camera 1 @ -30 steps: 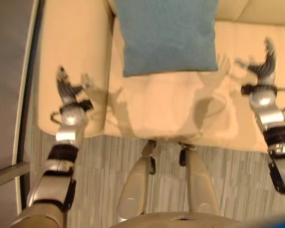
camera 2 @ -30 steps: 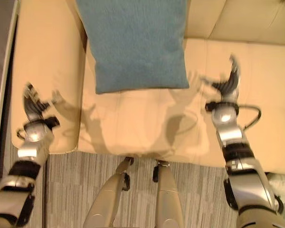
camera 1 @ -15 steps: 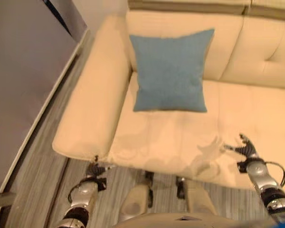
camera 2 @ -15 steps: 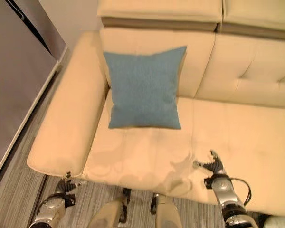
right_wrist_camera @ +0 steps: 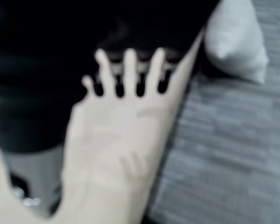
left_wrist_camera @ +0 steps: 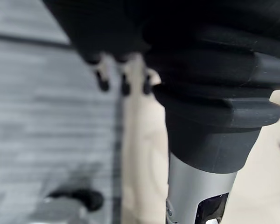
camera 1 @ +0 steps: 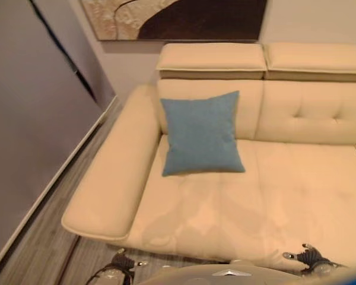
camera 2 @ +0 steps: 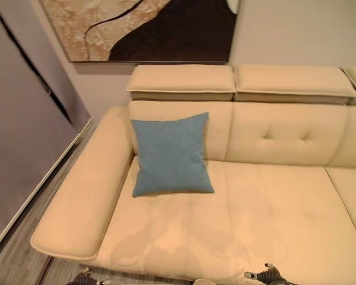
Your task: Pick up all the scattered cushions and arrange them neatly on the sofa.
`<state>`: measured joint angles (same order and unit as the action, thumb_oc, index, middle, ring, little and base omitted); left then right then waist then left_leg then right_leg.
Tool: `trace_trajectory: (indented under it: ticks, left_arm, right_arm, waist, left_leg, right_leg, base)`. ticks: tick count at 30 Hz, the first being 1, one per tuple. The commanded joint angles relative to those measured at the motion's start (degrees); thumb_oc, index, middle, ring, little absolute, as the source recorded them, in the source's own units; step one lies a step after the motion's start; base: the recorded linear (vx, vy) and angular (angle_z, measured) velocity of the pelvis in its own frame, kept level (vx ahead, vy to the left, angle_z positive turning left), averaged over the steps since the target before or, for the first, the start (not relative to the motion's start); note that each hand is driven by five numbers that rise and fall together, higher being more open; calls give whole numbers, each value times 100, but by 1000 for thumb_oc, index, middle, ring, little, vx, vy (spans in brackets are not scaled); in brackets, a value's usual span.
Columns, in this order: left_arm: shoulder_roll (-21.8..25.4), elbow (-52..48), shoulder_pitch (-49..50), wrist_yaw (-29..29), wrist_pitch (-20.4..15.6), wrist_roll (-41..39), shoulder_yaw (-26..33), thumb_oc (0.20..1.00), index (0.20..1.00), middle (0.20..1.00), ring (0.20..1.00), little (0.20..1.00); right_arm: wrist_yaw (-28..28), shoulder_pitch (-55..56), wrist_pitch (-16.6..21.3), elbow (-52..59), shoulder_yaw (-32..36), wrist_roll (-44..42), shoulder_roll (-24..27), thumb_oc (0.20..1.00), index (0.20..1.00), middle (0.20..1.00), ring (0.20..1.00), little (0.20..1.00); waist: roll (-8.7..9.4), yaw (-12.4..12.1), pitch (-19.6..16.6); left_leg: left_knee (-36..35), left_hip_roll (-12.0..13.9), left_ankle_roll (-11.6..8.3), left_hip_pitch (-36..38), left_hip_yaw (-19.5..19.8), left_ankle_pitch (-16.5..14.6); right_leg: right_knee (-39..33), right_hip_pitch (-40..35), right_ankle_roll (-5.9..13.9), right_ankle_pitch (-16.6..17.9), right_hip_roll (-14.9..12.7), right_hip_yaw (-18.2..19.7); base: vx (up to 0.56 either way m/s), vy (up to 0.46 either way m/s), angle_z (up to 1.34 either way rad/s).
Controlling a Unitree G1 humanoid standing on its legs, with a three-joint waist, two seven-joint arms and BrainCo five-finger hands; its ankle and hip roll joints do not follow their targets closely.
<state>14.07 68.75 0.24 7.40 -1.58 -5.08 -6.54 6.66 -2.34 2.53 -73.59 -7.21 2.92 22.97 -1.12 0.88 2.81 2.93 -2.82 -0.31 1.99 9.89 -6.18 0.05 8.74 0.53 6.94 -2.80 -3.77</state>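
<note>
A blue cushion (camera 1: 202,133) leans upright against the backrest at the left end of the cream sofa (camera 1: 273,196), next to its armrest (camera 1: 110,187). A white cushion (right_wrist_camera: 235,39) lies on the grey floor by the sofa's front edge in the right wrist view. My left hand (camera 1: 122,263) sits low in front of the sofa below the armrest, its fingers (left_wrist_camera: 123,81) straight and empty. My right hand (camera 1: 308,256) hangs at the seat's front edge, its fingers (right_wrist_camera: 127,70) spread straight with nothing in them.
A large brown and beige painting (camera 1: 184,18) hangs on the wall behind the sofa. A grey panel wall (camera 1: 29,130) runs along the left, with a strip of grey floor (camera 1: 41,249) between it and the armrest. At least three headrests (camera 2: 237,80) top the backrest.
The camera has pulled back and tilted up, bringing more of the sofa and the wall into view. Both hands have dropped from over the seat to the picture's bottom edge.
</note>
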Motion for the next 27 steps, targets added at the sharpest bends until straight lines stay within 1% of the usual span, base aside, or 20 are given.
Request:
trace_trajectory:
  ticks: [1,2,3,4,5,6,7,9,11,12,13,15,17,19,20,21,22,24,25,27]
  left_arm:
    - [179,-25,-168,8,-50,39,190,1000,1000,1000,1000,1000]
    - [179,-24,-169,8,-50,39,189,1000,1000,1000,1000,1000]
    - [179,-5,-181,18,-41,65,177,1000,1000,1000,1000,1000]
    - [208,-14,-211,35,-45,80,164,1000,1000,1000,1000,1000]
    - [240,0,-248,27,-27,111,118,1000,1000,1000,1000,1000]
    - [268,26,-254,27,-22,133,93,1000,1000,1000,1000,1000]
    - [275,55,-226,11,-15,128,108,1000,1000,1000,1000,1000]
    - [276,123,-184,-27,20,143,124,1000,1000,1000,1000,1000]
    - [277,136,-165,-43,29,148,134,1000,1000,1000,1000,1000]
    - [282,165,-112,-63,46,171,161,1000,1000,1000,1000,1000]
    - [285,174,-109,-62,59,164,174,1000,1000,1000,1000,1000]
    - [283,188,-118,-58,57,140,182,1000,1000,1000,1000,1000]
    - [263,154,-145,-26,40,142,142,1000,1000,1000,1000,1000]
    - [235,159,-227,-11,36,144,69,1000,1000,1000,1000,1000]
    - [235,159,-228,-11,36,144,69,1000,1000,1000,1000,1000]
    - [173,147,-358,41,36,148,-63,1000,1000,1000,1000,1000]
    - [155,131,-396,54,36,139,-94,1000,1000,1000,1000,1000]
    - [98,129,-446,78,22,132,-134,1000,1000,1000,1000,1000]
    - [63,146,-448,64,22,104,-124,1000,1000,1000,1000,1000]
    - [41,167,-428,50,23,72,-106,1000,1000,1000,1000,1000]
  right_arm:
    - [15,-301,-87,19,99,-43,20,1000,1000,1000,1000,1000]
    - [15,-301,-88,20,99,-43,19,1000,1000,1000,1000,1000]
    - [34,-324,-103,1,73,-38,-17,1000,1000,1000,1000,1000]
    - [48,-345,-109,0,74,-66,-51,1000,1000,1000,1000,1000]
    - [42,-368,-123,-13,104,-130,-76,1000,1000,1000,1000,1000]
    - [51,-342,-105,-23,140,-217,-90,1000,1000,1000,1000,1000]
    - [52,-301,-96,-39,164,-238,-97,1000,1000,1000,1000,1000]
    - [31,-240,-85,-100,203,-250,-99,1000,1000,1000,1000,1000]
    - [21,-222,-86,-133,225,-260,-107,1000,1000,1000,1000,1000]
    - [8,-184,-95,-168,239,-259,-141,1000,1000,1000,1000,1000]
    - [9,-195,-98,-177,228,-258,-155,1000,1000,1000,1000,1000]
    - [24,-211,-102,-145,192,-262,-203,1000,1000,1000,1000,1000]
    - [26,-244,-82,-91,143,-334,-251,1000,1000,1000,1000,1000]
    - [54,-248,-61,-41,130,-452,-277,1000,1000,1000,1000,1000]
    - [55,-248,-61,-41,130,-452,-278,1000,1000,1000,1000,1000]
    - [110,-267,-58,-4,133,-544,-266,1000,1000,1000,1000,1000]
    - [110,-277,-62,7,121,-568,-263,1000,1000,1000,1000,1000]
    - [123,-297,-55,-7,105,-576,-263,1000,1000,1000,1000,1000]
    - [115,-287,-37,-20,114,-585,-264,1000,1000,1000,1000,1000]
    - [105,-257,-43,-37,110,-564,-269,1000,1000,1000,1000,1000]
  waist:
    - [300,-105,350]
    - [300,-114,352]
    - [324,-122,388]
    - [325,-113,440]
    - [305,-104,508]
    - [233,-170,583]
    - [185,-204,578]
    - [141,-268,492]
    - [143,-313,429]
    - [162,-430,300]
    - [167,-474,273]
    - [236,-606,219]
    - [328,-589,236]
    - [372,-543,315]
    - [373,-540,313]
    - [384,-498,440]
    - [404,-510,501]
    - [473,-530,549]
    - [511,-505,565]
    - [531,-474,514]
  left_leg:
    - [-341,-392,74,241,-253,361]
    - [-346,-391,75,246,-261,361]
    - [-391,-426,111,231,-303,359]
    - [-412,-408,137,175,-344,417]
    - [-399,-372,165,92,-399,483]
    - [-359,-306,215,-57,-583,624]
    - [-403,-244,237,-66,-640,671]
    - [-481,-151,274,-70,-706,733]
    - [-493,-123,272,-123,-745,766]
    - [-478,-79,254,-229,-867,825]
    - [-487,-60,247,-252,-915,841]
    - [-471,-23,194,-377,-1047,897]
    - [-418,-10,138,-485,-1089,965]
    - [-394,2,63,-641,-1103,1105]
    - [-393,1,62,-646,-1100,1106]
    - [-347,25,-68,-895,-1036,1314]
    - [-283,2,-91,-970,-929,1301]
    - [133,-236,-70,-939,-412,999]
    - [395,-283,-77,-804,-246,770]
    - [428,-277,-73,-688,-152,670]
  right_leg:
    - [-145,278,822,606,-67,13]
    - [-146,278,822,608,-64,21]
    - [-159,376,903,731,-90,8]
    - [-128,492,946,752,-115,-40]
    - [78,557,915,571,-102,-135]
    - [730,395,766,113,-109,-403]
    - [1000,277,653,-122,-88,-462]
    - [1342,39,532,-484,-45,-486]
    - [1333,-115,512,-594,-33,-473]
    - [1244,-532,522,-774,-52,-456]
    - [1244,-624,529,-824,-64,-445]
    - [942,-906,581,-803,-121,-499]
    - [457,-991,550,-808,22,-255]
    - [205,-1015,488,-765,130,-121]
    - [202,-1013,487,-763,130,-124]
    - [73,-954,445,-665,174,-126]
    - [78,-896,437,-617,159,-126]
    - [85,-711,427,-470,96,-123]
    - [52,-656,430,-365,62,-56]
    - [25,-587,451,-273,36,1]
  base:
    - [-285,150,-43]
    - [-182,63,-118]
    - [-199,47,-134]
    - [-323,58,-114]
    - [-492,83,-63]
    - [-481,89,-51]
    - [-412,81,-47]
    - [-204,-3,-41]
    - [-145,-43,-60]
    - [-155,-75,-53]
    - [-213,-107,-40]
    - [-177,-118,-31]
    - [-163,-143,-51]
    - [-157,-120,-29]
    - [-278,-118,3]
    - [-295,-80,29]
    - [-403,-102,42]
    - [-294,-37,5]
    - [-233,1,-41]
    - [-118,20,-47]
